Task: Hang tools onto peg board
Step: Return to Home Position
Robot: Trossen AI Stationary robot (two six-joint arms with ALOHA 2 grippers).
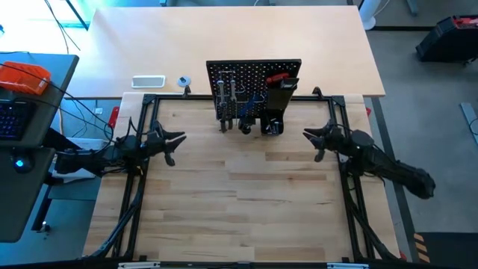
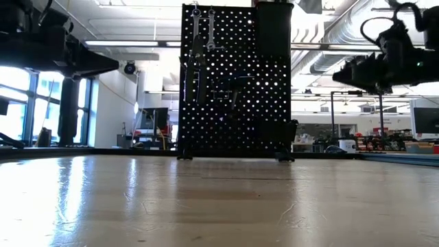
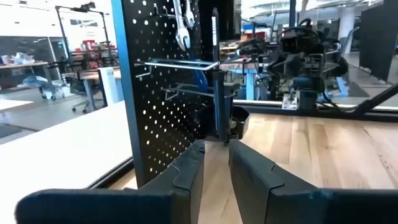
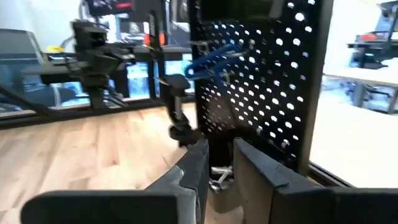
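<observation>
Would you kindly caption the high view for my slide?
Tools hang on the peg board; left gripper and right gripper flank it, empty.

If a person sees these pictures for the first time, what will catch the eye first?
The upright black peg board at the back of the wooden table draws the eye first, with silver wrenches hanging on it and a blue-handled tool on a hook. The left gripper and the right gripper hover empty, one on each side of the board.
</observation>
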